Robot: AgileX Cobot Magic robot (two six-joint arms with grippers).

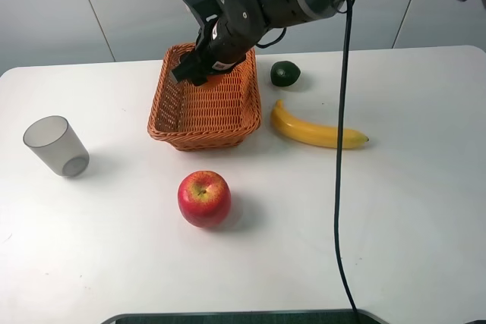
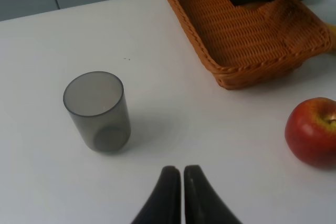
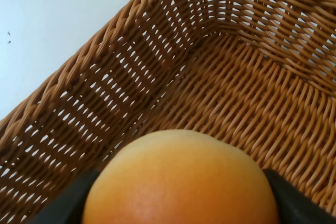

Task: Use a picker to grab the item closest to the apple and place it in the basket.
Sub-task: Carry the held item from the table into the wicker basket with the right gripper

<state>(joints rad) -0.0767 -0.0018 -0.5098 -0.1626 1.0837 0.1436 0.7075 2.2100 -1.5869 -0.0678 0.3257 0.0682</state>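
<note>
My right gripper (image 1: 199, 72) hangs over the back of the wicker basket (image 1: 205, 140), shut on an orange (image 3: 178, 182) that fills the space between its dark fingers (image 3: 68, 203). The orange (image 1: 215, 79) shows just under the gripper, above the basket floor (image 3: 252, 103). A red apple (image 1: 203, 197) rests on the white table in front of the basket. My left gripper (image 2: 182, 174) is shut with nothing in it, high over the table near the front left, with the apple (image 2: 313, 130) off to its side.
A grey translucent cup (image 1: 55, 146) stands upright at the left. A banana (image 1: 315, 132) lies right of the basket, with a dark avocado (image 1: 285, 73) behind it. The right arm's black cable (image 1: 338, 187) hangs down across the table's right half.
</note>
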